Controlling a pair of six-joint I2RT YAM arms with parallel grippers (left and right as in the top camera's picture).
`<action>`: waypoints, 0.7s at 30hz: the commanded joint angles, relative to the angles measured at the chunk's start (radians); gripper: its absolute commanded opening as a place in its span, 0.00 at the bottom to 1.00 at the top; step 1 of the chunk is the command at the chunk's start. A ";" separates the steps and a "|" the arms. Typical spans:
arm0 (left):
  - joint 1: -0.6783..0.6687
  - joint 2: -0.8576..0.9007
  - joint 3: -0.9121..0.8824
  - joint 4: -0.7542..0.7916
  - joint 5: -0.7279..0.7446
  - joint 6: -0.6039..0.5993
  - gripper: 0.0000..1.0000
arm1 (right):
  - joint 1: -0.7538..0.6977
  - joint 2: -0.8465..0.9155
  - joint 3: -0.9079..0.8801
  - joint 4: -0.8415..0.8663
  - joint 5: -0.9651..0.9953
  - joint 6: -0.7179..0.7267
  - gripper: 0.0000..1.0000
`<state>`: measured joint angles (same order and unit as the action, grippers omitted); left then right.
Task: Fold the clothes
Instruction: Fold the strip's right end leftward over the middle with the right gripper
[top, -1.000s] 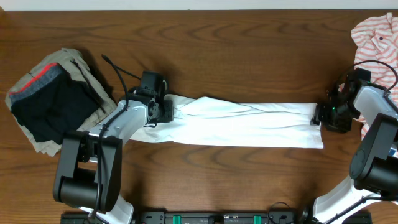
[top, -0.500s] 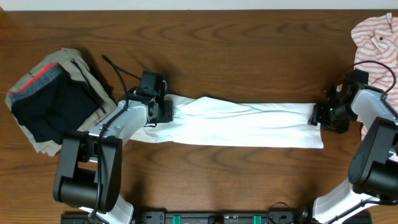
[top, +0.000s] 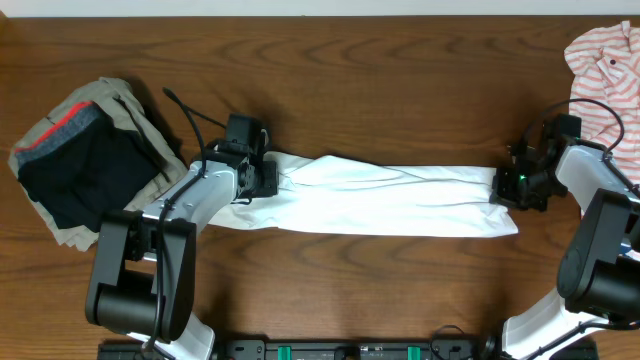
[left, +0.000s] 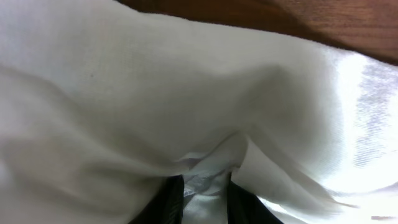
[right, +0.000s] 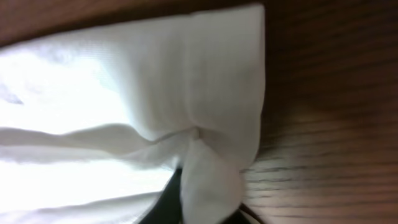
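The clothes (top: 400, 200) are a white garment laid out as a long flat strip across the middle of the wooden table. At its left end my left gripper (top: 268, 178) is part open over a bunched fold. In the left wrist view the white cloth (left: 186, 93) fills the frame, and a tuck of it lies unpinched in the left gripper (left: 205, 186) between the parted dark fingers (left: 165, 202). At the strip's right end my right gripper (top: 503, 188) is shut on the edge. In the right wrist view the cloth (right: 124, 93) has a corner fold drawn into the right gripper (right: 208, 199).
A pile of black, red-banded and khaki garments (top: 85, 160) lies at the far left. A red-and-white striped shirt (top: 605, 60) lies at the far right corner, beside the right arm. Bare wooden table (top: 400, 90) shows behind the strip.
My right gripper has slid left onto the strip's right end and shut on it. The left gripper and the rest of the cloth have not moved.
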<state>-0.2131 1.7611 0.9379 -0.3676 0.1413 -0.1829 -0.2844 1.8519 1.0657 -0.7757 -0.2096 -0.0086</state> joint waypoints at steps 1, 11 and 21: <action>0.016 0.053 -0.031 -0.035 -0.071 0.005 0.25 | 0.019 0.066 -0.048 -0.001 -0.031 0.000 0.01; 0.016 -0.105 0.045 -0.104 0.042 0.006 0.51 | -0.051 0.048 0.057 -0.049 0.062 0.023 0.01; 0.016 -0.263 0.045 -0.104 0.042 0.006 0.63 | -0.120 0.005 0.399 -0.309 0.108 0.015 0.01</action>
<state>-0.2028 1.4979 0.9695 -0.4667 0.1806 -0.1829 -0.4122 1.8847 1.3804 -1.0477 -0.1234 -0.0032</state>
